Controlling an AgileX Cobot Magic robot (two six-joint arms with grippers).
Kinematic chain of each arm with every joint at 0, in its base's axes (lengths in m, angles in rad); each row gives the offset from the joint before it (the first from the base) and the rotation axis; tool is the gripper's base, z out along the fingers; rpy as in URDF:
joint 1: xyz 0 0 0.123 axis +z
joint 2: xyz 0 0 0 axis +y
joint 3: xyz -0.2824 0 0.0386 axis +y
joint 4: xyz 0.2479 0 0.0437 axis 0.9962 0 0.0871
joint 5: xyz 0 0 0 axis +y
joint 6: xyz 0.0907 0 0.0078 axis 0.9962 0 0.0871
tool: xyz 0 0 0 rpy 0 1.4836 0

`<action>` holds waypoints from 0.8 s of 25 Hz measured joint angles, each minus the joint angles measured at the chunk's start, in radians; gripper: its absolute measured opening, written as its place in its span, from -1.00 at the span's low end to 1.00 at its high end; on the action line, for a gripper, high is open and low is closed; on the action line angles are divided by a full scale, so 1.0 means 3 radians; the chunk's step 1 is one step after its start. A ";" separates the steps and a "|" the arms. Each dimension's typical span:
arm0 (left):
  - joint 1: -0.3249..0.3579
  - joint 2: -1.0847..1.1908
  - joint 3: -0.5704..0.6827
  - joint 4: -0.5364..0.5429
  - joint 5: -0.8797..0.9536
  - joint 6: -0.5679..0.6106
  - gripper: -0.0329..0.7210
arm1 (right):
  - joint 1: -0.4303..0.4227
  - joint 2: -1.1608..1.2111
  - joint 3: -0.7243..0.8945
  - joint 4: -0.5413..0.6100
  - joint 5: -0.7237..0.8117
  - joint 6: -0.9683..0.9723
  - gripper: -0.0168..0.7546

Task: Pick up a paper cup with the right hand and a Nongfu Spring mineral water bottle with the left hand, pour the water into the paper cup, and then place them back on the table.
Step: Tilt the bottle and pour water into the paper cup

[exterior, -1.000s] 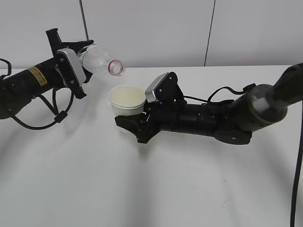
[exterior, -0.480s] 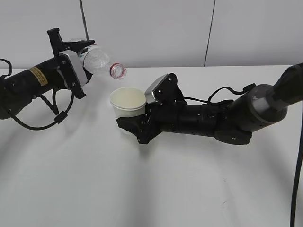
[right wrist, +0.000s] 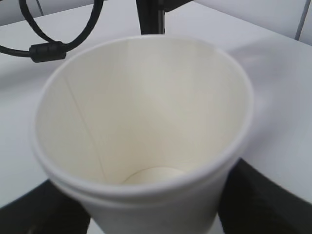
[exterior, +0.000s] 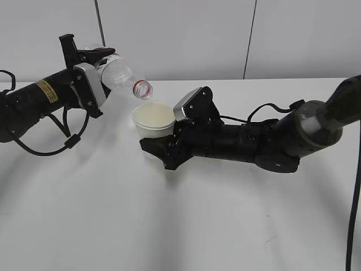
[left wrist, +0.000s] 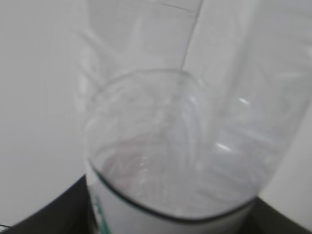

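Far left: left hand [exterior: 93, 73], black with a yellow sticker and looping cables [exterior: 56, 132], clamped round the bottle [exterior: 121, 72]. Clear ribbed plastic, red neck ring, tilted with the open mouth down and right, just above the cup's rim. Through the left wrist view, only blurred transparent wall; water level impossible to tell. Centre: cup [exterior: 153, 119], cream paper, tapered, rolled rim, held upright off the table [exterior: 180, 226]; pale bottom visible in the right wrist view, whether wet or dry unclear. Right of it: right hand [exterior: 163, 148], black, grey block at the wrist, pinching the cup low on its sides. Plain white tabletop all round.
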 joint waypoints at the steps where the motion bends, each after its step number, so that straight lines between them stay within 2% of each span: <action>1: 0.0000 0.0000 0.0000 0.0000 0.0000 0.0019 0.08 | 0.0000 0.0000 0.0000 0.0000 0.0000 0.0000 0.36; 20: -0.0017 0.0000 0.0000 -0.0013 -0.0003 0.0214 0.08 | 0.0000 0.0000 0.0000 0.0000 0.0008 0.0000 0.36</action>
